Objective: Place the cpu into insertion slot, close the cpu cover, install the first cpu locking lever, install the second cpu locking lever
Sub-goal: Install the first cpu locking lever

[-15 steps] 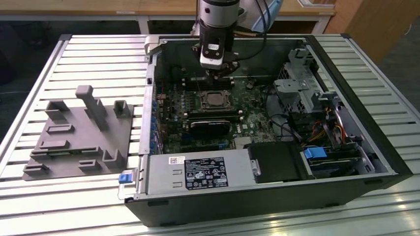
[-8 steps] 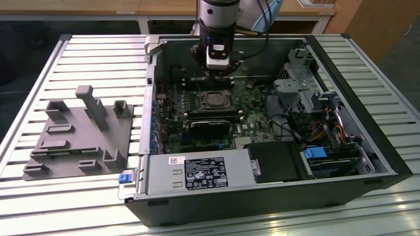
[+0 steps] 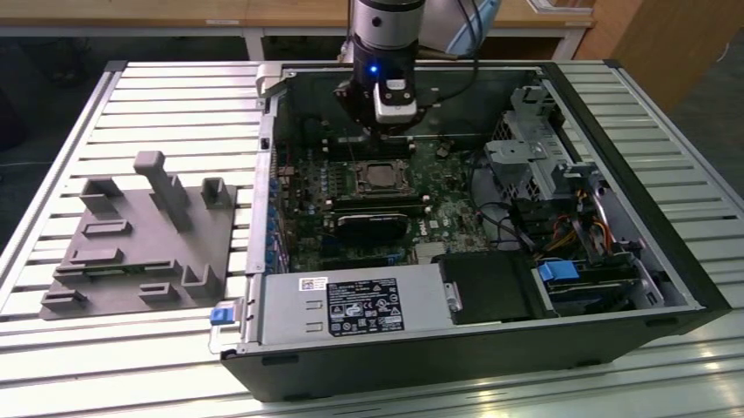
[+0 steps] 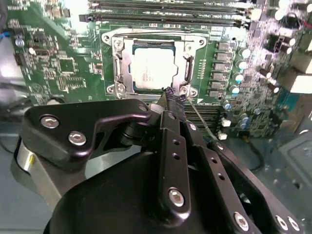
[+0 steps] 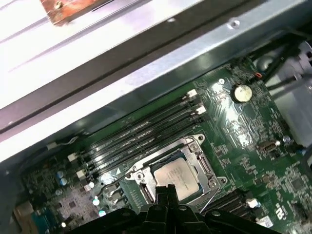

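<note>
My claw (image 4: 173, 93) is clenched, its two black fingertips pressed together. Nothing is pinched between them. In the second wrist view the tips hover at one corner of the small square insertion slot with the shiny metal rim (image 4: 113, 44), set in the green circuit board (image 4: 63, 63).

The flat silver-grey square cpu (image 4: 148, 72) lies in that slot. The thin silver cpu cover with the square window (image 4: 123, 66) is down flat around it. A thin wire locking lever (image 4: 197, 117) slants away from just beside my fingertips.

In the exterior view my claw (image 3: 393, 135) reaches into the open black computer case (image 3: 465, 357), just beyond the cpu (image 3: 375, 177). The case lies on a pale slatted table (image 3: 152, 96). A grey plastic fixture (image 3: 139, 235) sits well apart at the exterior view's left.
</note>
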Robot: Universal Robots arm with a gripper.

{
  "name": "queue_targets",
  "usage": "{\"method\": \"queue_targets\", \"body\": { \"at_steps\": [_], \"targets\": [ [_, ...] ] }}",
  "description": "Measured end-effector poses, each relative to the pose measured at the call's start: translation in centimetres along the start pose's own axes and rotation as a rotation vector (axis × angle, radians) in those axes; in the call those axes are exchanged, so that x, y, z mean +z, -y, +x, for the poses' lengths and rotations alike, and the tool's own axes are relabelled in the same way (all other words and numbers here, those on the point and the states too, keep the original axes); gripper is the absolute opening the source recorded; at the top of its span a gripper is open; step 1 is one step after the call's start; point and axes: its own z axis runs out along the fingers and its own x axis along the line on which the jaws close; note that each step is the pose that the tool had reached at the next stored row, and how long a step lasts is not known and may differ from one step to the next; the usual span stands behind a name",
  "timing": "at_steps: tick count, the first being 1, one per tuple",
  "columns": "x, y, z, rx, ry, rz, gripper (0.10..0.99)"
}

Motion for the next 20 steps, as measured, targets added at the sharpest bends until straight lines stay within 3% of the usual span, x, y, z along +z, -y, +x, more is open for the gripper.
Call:
{"method": "queue_targets", "body": {
  "at_steps": [20],
  "targets": [
    [0.04,0.00,0.00,-0.284,-0.0093,0.004,0.106]
  ]
}}
